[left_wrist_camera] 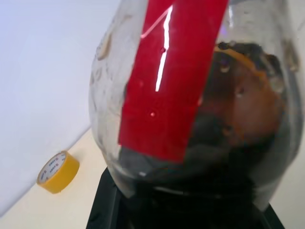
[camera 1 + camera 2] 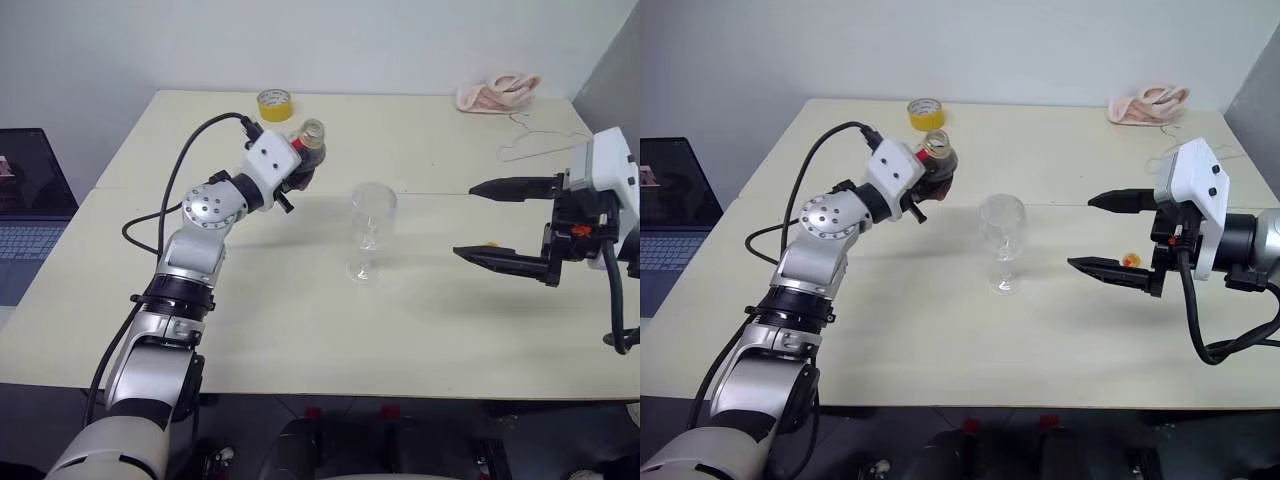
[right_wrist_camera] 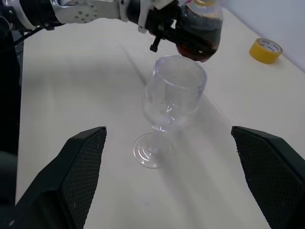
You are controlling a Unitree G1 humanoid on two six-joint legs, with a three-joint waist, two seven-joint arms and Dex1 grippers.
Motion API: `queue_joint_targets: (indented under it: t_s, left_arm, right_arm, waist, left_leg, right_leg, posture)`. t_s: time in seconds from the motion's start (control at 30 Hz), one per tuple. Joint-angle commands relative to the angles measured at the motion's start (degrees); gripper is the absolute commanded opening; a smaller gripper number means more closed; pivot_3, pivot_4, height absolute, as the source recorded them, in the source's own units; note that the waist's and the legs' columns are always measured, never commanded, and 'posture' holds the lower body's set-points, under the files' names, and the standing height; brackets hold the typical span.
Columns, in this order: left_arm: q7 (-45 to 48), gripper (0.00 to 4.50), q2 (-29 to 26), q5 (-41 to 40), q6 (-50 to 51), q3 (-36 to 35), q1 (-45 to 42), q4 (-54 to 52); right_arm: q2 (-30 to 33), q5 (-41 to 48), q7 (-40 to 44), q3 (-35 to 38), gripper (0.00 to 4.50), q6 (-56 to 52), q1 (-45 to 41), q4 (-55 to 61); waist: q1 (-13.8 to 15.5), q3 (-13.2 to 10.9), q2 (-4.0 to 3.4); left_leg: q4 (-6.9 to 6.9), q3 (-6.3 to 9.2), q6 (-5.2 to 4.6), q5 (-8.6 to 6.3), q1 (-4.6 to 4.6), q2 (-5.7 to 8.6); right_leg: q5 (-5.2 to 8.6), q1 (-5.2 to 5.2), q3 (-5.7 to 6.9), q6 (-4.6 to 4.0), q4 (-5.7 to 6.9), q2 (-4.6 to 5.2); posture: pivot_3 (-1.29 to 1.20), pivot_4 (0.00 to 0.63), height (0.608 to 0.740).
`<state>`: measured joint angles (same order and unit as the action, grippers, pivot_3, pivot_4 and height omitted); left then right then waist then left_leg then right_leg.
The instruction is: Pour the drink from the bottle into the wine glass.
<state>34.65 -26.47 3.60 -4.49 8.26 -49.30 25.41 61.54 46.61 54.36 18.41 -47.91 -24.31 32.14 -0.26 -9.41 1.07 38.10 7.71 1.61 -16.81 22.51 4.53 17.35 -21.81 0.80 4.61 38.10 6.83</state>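
While clamped in the left gripper (image 2: 303, 165), bottle (image 2: 310, 145) sits raised at upper centre of frame, long axis roughly upright, mouth upward, drink (image 3: 198, 40) pooled low. Wine glass (image 2: 371, 230) upright at centre. Right gripper (image 2: 503, 222) spread wide, holding nothing.

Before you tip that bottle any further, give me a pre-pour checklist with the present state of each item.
1. Left gripper shut on the bottle: ok.
2. Cap off: ok; the bottle's mouth looks open in the head views.
3. The drink still in the bottle: ok, dark liquid fills the lower body.
4. Wine glass upright on the table: ok, and it looks empty.
5. Bottle mouth over the glass rim: not ok; in the head views the bottle hangs beside and behind the glass.
6. Right gripper open and clear of the glass: ok.
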Motion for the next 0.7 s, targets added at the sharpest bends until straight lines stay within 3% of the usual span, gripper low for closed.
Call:
queue_joint_targets:
  t_s: [0.03,0.7]
  left_arm:
    - [-0.54,1.12,0.4,2.08,-4.76,0.59,-4.59,0.36]
    - [-4.65,1.12,1.36,13.36,-18.97,5.65,-8.88,6.85]
  right_arm:
    - [0.07,2.15,-2.17,3.1,4.5,-0.39,0.12,2.48]
    - [-3.48,8.45,-12.78,-0.2,4.5,-1.74,-0.84,7.29]
  waist:
    - [0.02,-0.01,0.01]
    - [-0.19,-0.01,0.02]
  left_leg:
    - [0.03,0.01,0.0,0.0,0.06,0.01]
    - [0.31,-0.01,-0.01,0.01,0.35,0.13]
  right_leg:
    - [-0.01,-0.03,0.0,0.01,0.01,0.0]
    - [-0.02,-0.42,-0.01,0.04,0.5,0.09]
  posture:
    - [0.0,0.15,0.74]
    - [0.0,0.15,0.74]
